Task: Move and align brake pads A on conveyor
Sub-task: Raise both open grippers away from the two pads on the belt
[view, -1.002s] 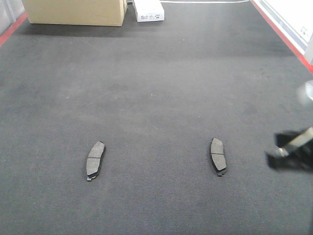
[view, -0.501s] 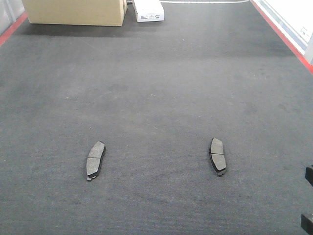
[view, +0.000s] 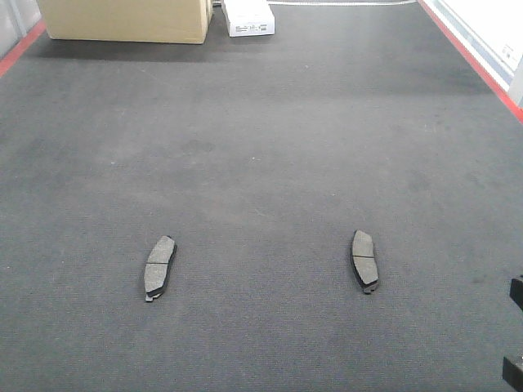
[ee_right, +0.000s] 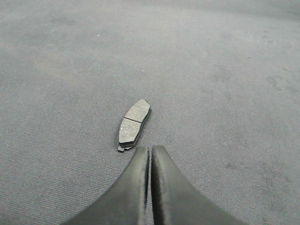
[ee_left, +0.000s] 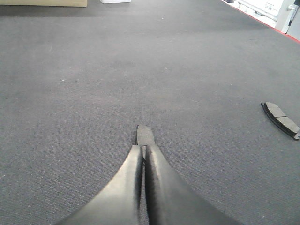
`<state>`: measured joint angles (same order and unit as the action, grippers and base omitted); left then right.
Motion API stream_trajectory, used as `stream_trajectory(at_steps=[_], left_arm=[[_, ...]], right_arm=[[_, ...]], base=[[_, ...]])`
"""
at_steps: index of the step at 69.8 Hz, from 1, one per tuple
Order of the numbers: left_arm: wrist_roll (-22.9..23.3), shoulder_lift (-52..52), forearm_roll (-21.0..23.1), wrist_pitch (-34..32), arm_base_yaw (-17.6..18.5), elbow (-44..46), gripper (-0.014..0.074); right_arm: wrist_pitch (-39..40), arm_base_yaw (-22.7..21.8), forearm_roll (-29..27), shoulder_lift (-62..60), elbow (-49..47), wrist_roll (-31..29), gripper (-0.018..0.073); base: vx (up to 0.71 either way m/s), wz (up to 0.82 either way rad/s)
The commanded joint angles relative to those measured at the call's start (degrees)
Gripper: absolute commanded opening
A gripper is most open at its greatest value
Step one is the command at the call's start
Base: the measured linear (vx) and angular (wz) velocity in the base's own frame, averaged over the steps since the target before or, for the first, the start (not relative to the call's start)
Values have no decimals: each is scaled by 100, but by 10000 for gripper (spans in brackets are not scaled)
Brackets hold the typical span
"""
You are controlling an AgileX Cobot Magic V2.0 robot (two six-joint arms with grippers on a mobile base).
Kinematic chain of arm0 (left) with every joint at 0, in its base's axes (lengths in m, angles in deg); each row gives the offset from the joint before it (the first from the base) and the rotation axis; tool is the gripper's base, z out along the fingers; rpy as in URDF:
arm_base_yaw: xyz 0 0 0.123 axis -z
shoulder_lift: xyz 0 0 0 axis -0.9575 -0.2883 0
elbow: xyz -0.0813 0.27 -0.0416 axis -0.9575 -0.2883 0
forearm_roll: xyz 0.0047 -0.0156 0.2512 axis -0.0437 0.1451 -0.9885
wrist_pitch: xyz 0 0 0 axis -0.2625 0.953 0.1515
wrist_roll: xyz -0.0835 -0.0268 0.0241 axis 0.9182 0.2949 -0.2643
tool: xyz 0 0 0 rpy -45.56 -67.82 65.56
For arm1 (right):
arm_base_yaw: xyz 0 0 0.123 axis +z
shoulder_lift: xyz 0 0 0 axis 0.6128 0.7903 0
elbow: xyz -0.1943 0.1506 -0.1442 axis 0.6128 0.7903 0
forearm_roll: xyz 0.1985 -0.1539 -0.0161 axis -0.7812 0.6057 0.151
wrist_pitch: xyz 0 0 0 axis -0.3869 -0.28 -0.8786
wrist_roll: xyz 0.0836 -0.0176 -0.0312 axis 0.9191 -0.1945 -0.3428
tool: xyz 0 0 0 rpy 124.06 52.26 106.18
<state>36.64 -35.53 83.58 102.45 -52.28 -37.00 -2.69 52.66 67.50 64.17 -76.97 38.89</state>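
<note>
Two brake pads A lie flat on the dark grey conveyor, friction face up: the left pad and the right pad. In the left wrist view my left gripper is shut and empty. The left pad lies just beyond its tips, partly hidden by them, and the right pad lies far off to the right. My right gripper is shut and empty too, with the right pad on the belt just ahead and slightly left of its tips.
A cardboard box and a small white box stand at the belt's far end. Red edge strips run along both sides. Dark bits of the right arm show at the lower right edge.
The right arm, in view at the right edge earlier, has drawn back to the lower right corner. Both pads lie where they were.
</note>
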Motion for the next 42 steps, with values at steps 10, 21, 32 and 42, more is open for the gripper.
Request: stream_trajectory(at_steps=[10,21,32,42], left_arm=[[11,-37,-23,-432,34,151,-6],[11,-37,-23,-432,34,151,-6],[11,-37,-23,-432,34,151,-6],[11,-37,-23,-432,34,151,-6]], right_arm=[[404,-7,57,12,-147,-74,-6],[404,-7,57,12,-147,-74,-6],[404,-7,57,12,-147,-74,-6],[404,-7,57,12,-147,-74,-6]], base=[[0,0],[0,0],[0,0],[0,0]])
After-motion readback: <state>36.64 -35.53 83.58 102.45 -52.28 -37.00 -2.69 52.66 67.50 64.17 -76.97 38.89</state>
